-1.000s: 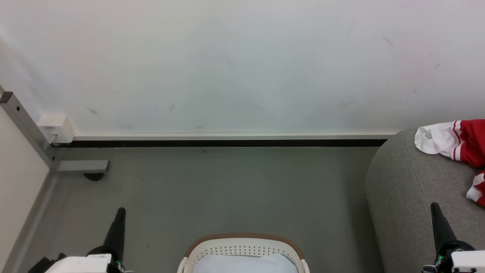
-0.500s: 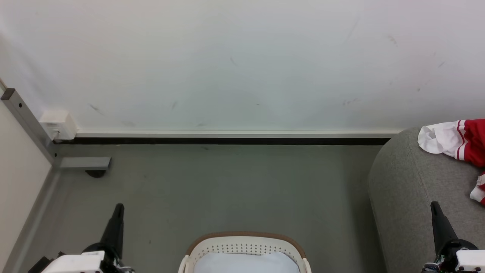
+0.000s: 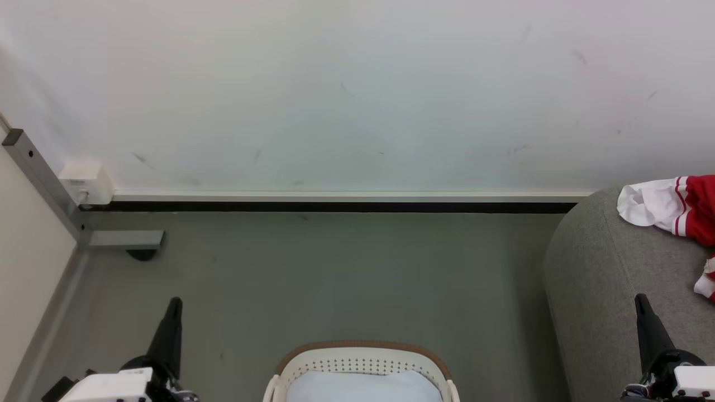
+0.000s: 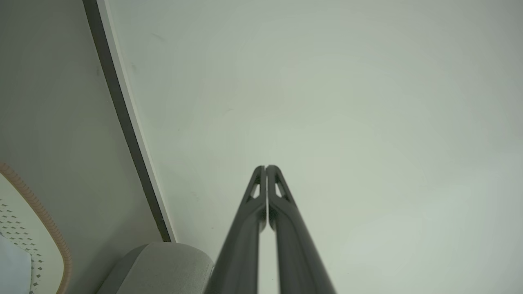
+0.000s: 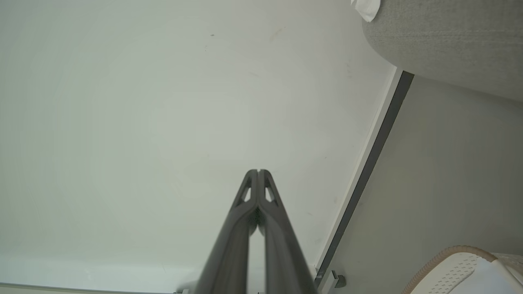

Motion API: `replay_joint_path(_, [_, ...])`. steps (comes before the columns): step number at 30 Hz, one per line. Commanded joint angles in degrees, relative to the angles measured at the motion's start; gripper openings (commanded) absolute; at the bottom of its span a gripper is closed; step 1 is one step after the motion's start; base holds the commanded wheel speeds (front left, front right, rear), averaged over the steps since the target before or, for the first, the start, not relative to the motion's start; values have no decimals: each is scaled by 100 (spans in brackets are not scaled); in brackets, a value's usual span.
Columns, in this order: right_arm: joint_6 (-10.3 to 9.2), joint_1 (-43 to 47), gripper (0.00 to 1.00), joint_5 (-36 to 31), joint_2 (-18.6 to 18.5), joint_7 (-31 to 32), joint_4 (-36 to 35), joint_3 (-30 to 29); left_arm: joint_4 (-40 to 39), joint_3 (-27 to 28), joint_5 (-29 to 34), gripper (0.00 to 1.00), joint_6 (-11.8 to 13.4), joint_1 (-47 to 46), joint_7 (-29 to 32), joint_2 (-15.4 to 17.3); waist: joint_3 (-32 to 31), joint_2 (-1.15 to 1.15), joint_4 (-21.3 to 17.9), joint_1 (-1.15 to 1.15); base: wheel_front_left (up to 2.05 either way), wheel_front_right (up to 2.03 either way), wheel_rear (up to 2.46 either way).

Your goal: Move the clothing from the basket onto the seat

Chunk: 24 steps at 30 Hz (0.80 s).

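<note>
already the clothing (image 3: 692,209) is laid on the seat (image 3: 603,279).
likely soft, light, best pinched at a fold; left gripper (image 3: 175,302), right gripper (image 3: 640,298) closed, empty.

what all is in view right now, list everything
wall: 1, white, back
floor: 1, grey, middle
seat: 1, light grey, right side
top: 1, red and white, on the seat, far right
basket: 1, cream with brown rim, on the floor, bottom centre
cloth: 1, pale blue, in the basket
box: 1, white, foot of the wall, left
frame: 1, grey metal, left corner
left hand: 1, dark, shut, empty, lower left
right hand: 1, dark, shut, empty, lower right
</note>
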Motion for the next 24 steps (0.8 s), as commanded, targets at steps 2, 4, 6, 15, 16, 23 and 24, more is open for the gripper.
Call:
replay_joint_path(2, [-12, -34, 0, -1, 0, 23, 5, -25, -12, 12, -70, 0, -38, -38, 30, 44, 0, 0, 0, 0, 0, 0, 0])
replay_joint_path(4, [-12, -34, 0, -1, 0, 23, 5, -25, -12, 12, -69, 0, -38, -38, 30, 44, 0, 0, 0, 0, 0, 0, 0])
replay_joint_path(6, [-12, -34, 0, -1, 0, 23, 5, -25, -12, 12, -70, 0, -38, -37, 30, 44, 0, 0, 0, 0, 0, 0, 0])
replay_joint_path(15, [-12, -34, 0, -2, 0, 23, 5, -25, -13, 11, -70, 0, -38, -37, 29, 44, 0, 0, 0, 0, 0, 0, 0])
replay_joint_path(16, [-12, -34, 0, -2, 0, 23, 5, -25, -13, 11, -70, 0, -38, -37, 29, 44, 0, 0, 0, 0, 0, 0, 0])
replay_joint_path(23, [-12, -34, 0, -2, 0, 24, 5, -25, -13, 11, -70, 0, -38, -37, 29, 44, 0, 0, 0, 0, 0, 0, 0])
replay_joint_path(24, [-12, -34, 0, -2, 0, 24, 5, -25, -13, 11, -70, 0, -38, -37, 29, 44, 0, 0, 0, 0, 0, 0, 0])
